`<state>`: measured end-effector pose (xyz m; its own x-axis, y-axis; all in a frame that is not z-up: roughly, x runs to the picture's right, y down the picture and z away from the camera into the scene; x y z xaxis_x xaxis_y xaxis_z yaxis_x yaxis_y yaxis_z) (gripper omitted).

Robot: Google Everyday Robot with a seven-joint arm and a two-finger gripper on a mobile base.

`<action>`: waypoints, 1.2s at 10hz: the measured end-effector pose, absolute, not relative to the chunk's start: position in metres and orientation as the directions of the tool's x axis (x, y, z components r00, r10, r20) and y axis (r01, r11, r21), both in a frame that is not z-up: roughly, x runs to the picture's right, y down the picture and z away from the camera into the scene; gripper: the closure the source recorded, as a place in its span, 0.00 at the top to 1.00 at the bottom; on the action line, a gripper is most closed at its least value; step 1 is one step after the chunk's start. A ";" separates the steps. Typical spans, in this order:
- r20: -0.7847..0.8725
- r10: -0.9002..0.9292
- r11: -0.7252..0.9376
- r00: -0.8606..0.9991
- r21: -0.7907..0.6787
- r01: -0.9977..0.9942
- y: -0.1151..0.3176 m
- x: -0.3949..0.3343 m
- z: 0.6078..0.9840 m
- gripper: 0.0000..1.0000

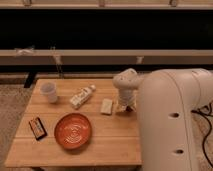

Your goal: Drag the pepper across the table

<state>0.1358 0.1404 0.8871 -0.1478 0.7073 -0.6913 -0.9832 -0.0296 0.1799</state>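
Along the right edge of the desk (100, 150), the gripper (125, 106) points down from the white arm (126, 82), low over the wooden surface. The jaws are wide open, but I cannot tell whether they are gripping anything. The pepper (131, 108) shows only as a small dark shape just beside the gripper's tip, toward the desk edge. I cannot confirm contact between them.

Other items, as seen in my view:
- A pale beige block (106, 106) lies just left of the gripper.
- A white bottle (82, 96) lies on its side further left.
- A white cup (49, 91) stands upright near the far left corner.
- An orange bowl (73, 131) sits toward the front.
- A small dark packet (37, 127) lies to the left of the bowl.

The robot's white body (172, 120) fills the right side of my view.
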 end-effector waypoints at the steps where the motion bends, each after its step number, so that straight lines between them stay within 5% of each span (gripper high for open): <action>1: -0.689 0.704 -0.057 -0.174 0.189 -0.980 0.143 0.140 0.888 0.59; 7: -0.684 0.699 -0.141 -0.209 0.154 -0.978 0.145 0.136 0.877 0.03; 12: -0.722 0.683 -0.083 -0.109 0.071 -0.994 0.146 0.106 0.867 0.00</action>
